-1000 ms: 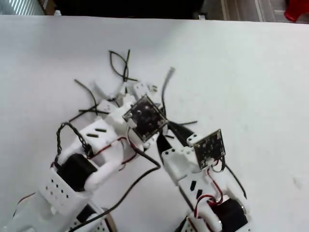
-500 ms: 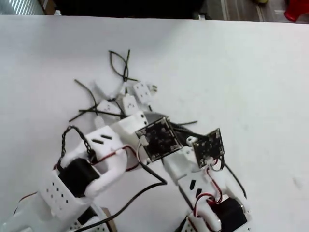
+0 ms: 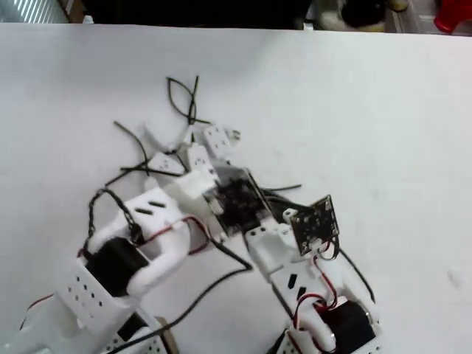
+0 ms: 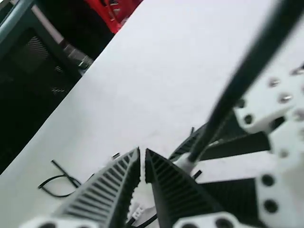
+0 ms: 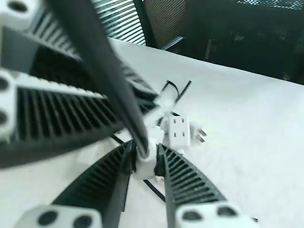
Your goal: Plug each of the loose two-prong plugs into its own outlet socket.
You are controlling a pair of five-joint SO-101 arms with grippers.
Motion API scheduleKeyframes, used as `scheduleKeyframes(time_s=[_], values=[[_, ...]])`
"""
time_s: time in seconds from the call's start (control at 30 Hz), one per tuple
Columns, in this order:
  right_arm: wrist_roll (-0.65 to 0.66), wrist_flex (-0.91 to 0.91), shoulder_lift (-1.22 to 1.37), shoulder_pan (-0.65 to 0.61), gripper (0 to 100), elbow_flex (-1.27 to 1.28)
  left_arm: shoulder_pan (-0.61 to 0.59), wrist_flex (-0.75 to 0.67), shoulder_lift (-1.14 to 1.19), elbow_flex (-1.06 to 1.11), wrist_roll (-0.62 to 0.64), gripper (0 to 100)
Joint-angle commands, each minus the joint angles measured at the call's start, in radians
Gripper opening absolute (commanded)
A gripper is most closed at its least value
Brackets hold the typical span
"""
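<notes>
My right gripper (image 5: pixel 145 145) is shut on a small white plug (image 5: pixel 142 164) whose black cord (image 5: pixel 102 71) runs up out of the fingers. A white outlet block (image 5: pixel 180 130) with two prongs lies on the table just beyond it. My left gripper (image 4: pixel 142 153) hovers close by with its ribbed fingers together and nothing between them. The same cord (image 4: pixel 237 80) and plug (image 4: pixel 183 165) appear beside it in the left wrist view. From above, the white outlet blocks (image 3: pixel 219 140) and their black cords (image 3: pixel 184 99) lie clustered past both wrists.
The white table (image 3: pixel 369 110) stretches wide and bare to the right and back. Both arms (image 3: pixel 147 221) crowd together at the front centre. A red object (image 3: pixel 453 15) and dark chairs sit beyond the table's far edge.
My left wrist has pulled back from the outlet cluster and swung toward the right arm. The right wrist shifted slightly, and its fingers have closed on the plug.
</notes>
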Motion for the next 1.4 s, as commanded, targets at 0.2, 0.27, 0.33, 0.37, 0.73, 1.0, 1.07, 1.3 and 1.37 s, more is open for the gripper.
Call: scheduleKeyframes(time_s=[0.2, 0.27, 0.33, 0.37, 0.73, 1.0, 1.07, 1.3, 1.37], values=[[0.074, -0.01, 0.137, 0.157, 1.6, 0.0, -0.4, 0.166, 0.045, -0.117, 0.0, 9], [0.072, -0.061, 0.234, 0.182, 1.6, -0.002, -0.44, 0.207, 0.136, -0.175, 0.0, 9], [0.072, -0.119, 0.334, 0.205, 1.6, -0.002, -0.467, 0.267, 0.255, -0.269, 0.018, 8], [0.072, -0.143, 0.384, 0.217, 1.6, -0.003, -0.476, 0.304, 0.32, -0.322, 0.034, 8], [0.015, -0.466, 0.742, 0.407, 1.6, -0.003, -0.475, 0.482, 1.007, -0.848, 0.127, 9], [0.008, -0.529, 0.792, 0.44, 1.6, -0.003, -0.429, 0.48, 1.357, -1.186, 0.427, 24], [0.008, -0.529, 0.794, 0.44, 1.6, -0.003, -0.389, 0.476, 1.437, -1.255, 0.468, 24], [0.008, -0.522, 0.794, 0.438, 1.6, -0.002, -0.361, 0.479, 1.741, -1.516, 0.614, 23], [0.008, -0.522, 0.794, 0.438, 1.6, -0.002, -0.36, 0.488, 1.81, -1.596, 0.652, 23]])
